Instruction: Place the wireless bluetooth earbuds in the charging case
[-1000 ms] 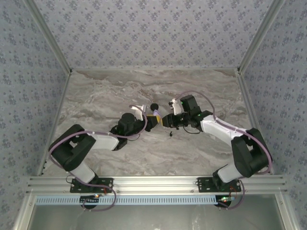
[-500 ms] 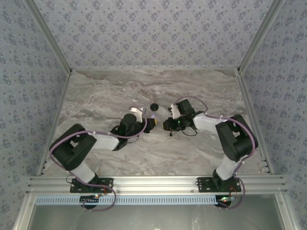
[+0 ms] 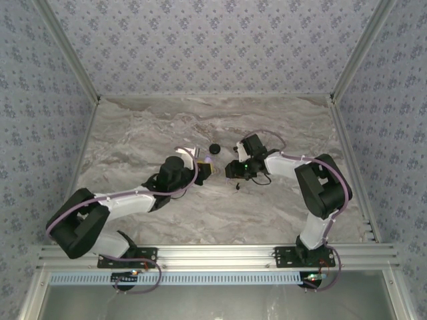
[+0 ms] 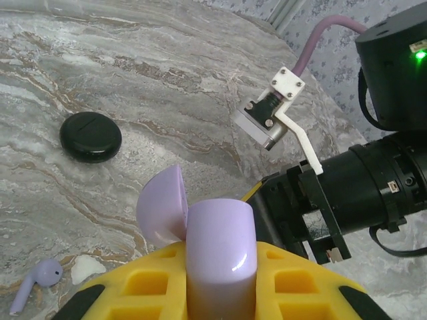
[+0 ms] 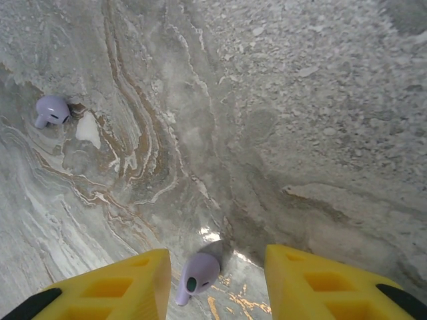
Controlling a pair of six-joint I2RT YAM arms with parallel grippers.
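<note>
My left gripper (image 4: 220, 270) is shut on the lilac charging case (image 4: 220, 233), held upright between its yellow fingers with the lid (image 4: 160, 207) flipped open to the left. One lilac earbud (image 5: 198, 273) lies on the marble table between the fingers of my open right gripper (image 5: 215, 267), nearer the left finger and touching neither. The other lilac earbud (image 5: 52, 110) lies further off at the upper left; the left wrist view has an earbud (image 4: 37, 283) on the table at its lower left. From above, the left gripper (image 3: 204, 171) and right gripper (image 3: 231, 170) face each other closely at mid-table.
A black round puck (image 4: 91, 137) lies flat on the marble table (image 3: 133, 133) just beyond the grippers, also seen from above as the puck (image 3: 215, 148). The right arm's black wrist (image 4: 373, 180) sits close in front of the case. Patterned walls enclose the table.
The right gripper's jaws have spread from nearly shut to open, and that arm has folded in toward the centre. The left arm has moved slightly left, still holding the case.
</note>
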